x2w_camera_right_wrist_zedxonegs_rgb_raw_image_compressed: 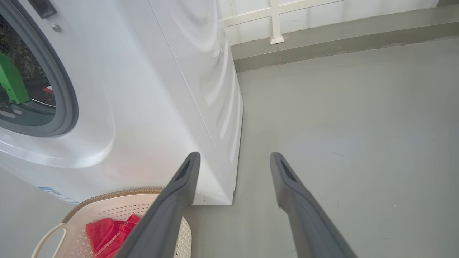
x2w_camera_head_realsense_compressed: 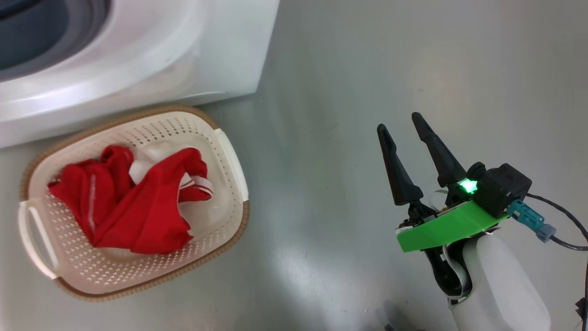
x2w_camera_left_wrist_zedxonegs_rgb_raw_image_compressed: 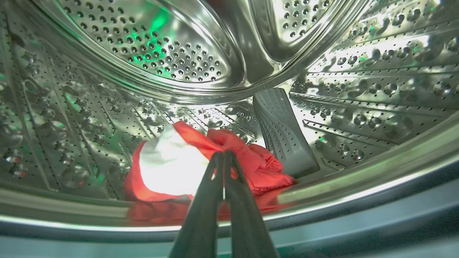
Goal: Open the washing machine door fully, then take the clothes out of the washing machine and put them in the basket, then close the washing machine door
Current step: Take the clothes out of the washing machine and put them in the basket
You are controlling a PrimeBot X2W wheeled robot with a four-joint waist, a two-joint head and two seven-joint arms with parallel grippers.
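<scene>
Clothes [x2w_camera_left_wrist_zedxonegs_rgb_raw_image_compressed: 168, 168] on drum [x2w_camera_left_wrist_zedxonegs_rgb_raw_image_compressed: 358, 118] floor, at closed left tool [x2w_camera_left_wrist_zedxonegs_rgb_raw_image_compressed: 223, 156] tips.

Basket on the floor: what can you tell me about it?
The basket is cream-white plastic full of little holes, a rounded rectangle with a brown woven-look rim and white side handles. It sits upright on the grey floor close to the white washing machine. Red clothes with white trim lie crumpled inside it.
</scene>
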